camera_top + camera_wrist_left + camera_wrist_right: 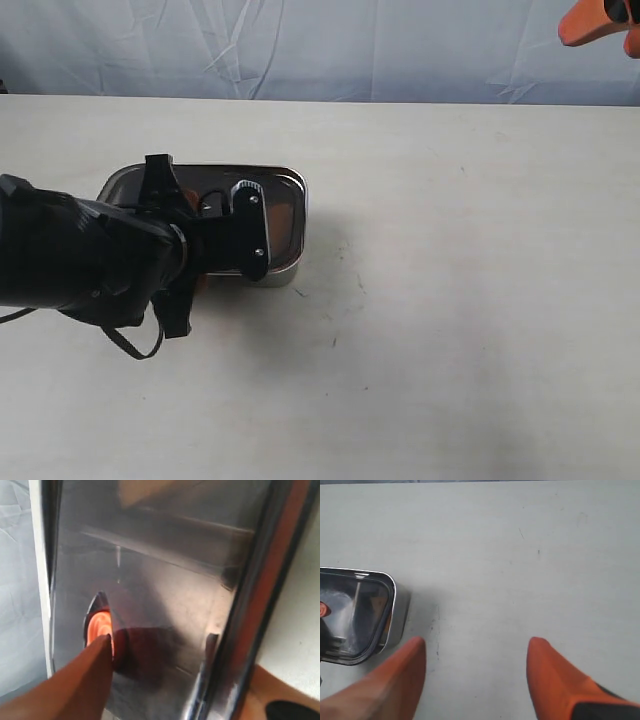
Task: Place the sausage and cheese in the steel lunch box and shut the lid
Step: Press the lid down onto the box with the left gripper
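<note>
Lid (283,215): lay on the steel lunch box (395,627), long axis left-right in the exterior view. Your left gripper (182,657): directly above it, jaws spread, holding nothing; the nearer arm. Your right gripper (477,645): spread wide over the table (520,555), well apart.

Off-white tabletop (470,300) is filling most of the exterior view — matte, evenly lit. A few small dark scuff marks (334,341) are showing on it near the middle. Pale blue-grey backdrop sheet (350,50) is hanging behind the far edge, wrinkling in loose folds — the creases are catching light.
</note>
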Available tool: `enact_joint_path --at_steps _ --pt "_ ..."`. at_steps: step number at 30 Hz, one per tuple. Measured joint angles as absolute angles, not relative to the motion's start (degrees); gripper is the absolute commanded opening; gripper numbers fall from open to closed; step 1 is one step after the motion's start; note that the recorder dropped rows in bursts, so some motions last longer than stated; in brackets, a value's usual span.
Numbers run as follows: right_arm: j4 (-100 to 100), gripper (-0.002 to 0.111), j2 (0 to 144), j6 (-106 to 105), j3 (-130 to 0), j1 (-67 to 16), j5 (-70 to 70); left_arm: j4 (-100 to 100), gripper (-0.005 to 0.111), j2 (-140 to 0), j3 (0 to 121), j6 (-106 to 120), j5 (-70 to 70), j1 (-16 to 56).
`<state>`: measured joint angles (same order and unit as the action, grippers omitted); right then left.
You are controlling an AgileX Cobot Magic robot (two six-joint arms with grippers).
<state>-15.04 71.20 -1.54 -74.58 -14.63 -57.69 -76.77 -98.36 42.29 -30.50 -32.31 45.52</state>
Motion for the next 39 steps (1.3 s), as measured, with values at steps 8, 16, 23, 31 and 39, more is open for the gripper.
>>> enact_joint_path --at_steps 8,16,23,31,39 --pt "-15.04 0.058 71.20 -2.08 -74.58 -14.63 -57.69 -76.64 0.059 -98.36 42.29 -30.15 -33.45 45.52" --pt "-15.04 0.058 71.20 -2.71 -74.58 -14.63 -57.58 -76.06 0.059 -97.46 42.29 -30.15 -34.72 45.52" --pt "-15.04 0.058 71.20 -3.04 -74.58 -14.63 -57.19 -74.16 0.059 -95.54 42.19 -30.15 -35.24 45.31" --pt "-15.04 0.055 71.20 -3.04 -74.58 -14.63 -57.19 -73.79 0.059 -95.27 42.08 -28.54 -35.88 45.31" --pt "-15.04 0.055 71.20 -3.04 -74.58 -14.63 -56.44 -70.89 0.059 -95.27 42.77 -27.61 -39.62 45.31"
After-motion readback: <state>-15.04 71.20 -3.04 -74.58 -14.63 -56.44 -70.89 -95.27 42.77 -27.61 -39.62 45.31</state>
